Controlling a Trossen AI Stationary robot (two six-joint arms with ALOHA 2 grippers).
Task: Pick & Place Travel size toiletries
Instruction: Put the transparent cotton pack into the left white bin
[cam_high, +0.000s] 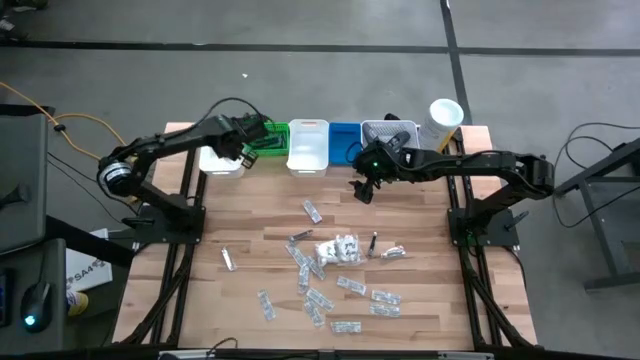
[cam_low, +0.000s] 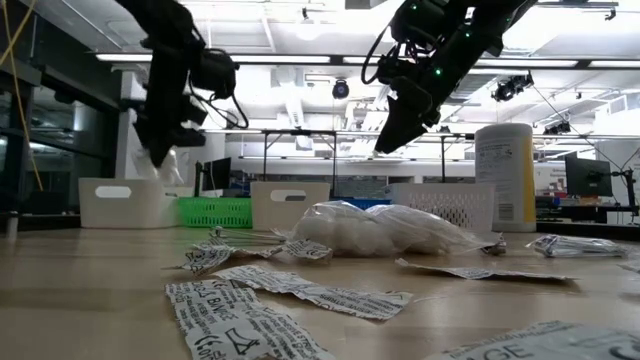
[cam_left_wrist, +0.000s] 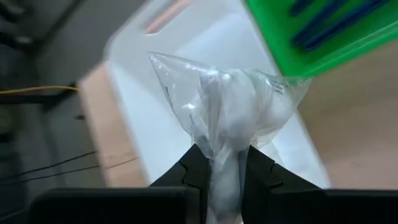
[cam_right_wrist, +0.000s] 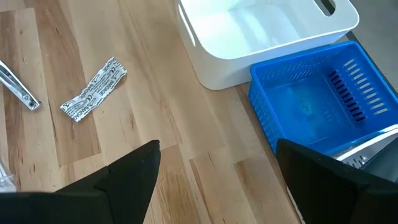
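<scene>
Left gripper (cam_high: 238, 150) at 11 o'clock over the table (cam_high: 250, 210), above the far-left white bin (cam_high: 220, 160); jaws pinched on a clear plastic bag (cam_left_wrist: 239, 102) of white contents, hanging over that bin's open interior. Green basket (cam_high: 268, 142) just beside the bin toward 12 o'clock, blue items lying inside, kind not discernible. Second white bin (cam_high: 308, 146) next along, touching the blue basket (cam_high: 345, 140). White slotted basket (cam_high: 388, 132) and tall white canister (cam_high: 443, 118) at 1 o'clock.

Right gripper (cam_high: 363, 190) just past 12 o'clock, raised above bare wood in front of the blue basket; jaws spread wide, nothing between them. One printed sachet (cam_right_wrist: 94, 89) and a silvery nail clipper lying flat near it.

Loose toiletries scattered from centre to 6 o'clock: sachets (cam_high: 350, 285), a puffy clear packet (cam_high: 338, 248) at centre, a thin dark razor (cam_high: 373, 244) just beside it, one stray sachet (cam_high: 229, 259) toward 8 o'clock.
</scene>
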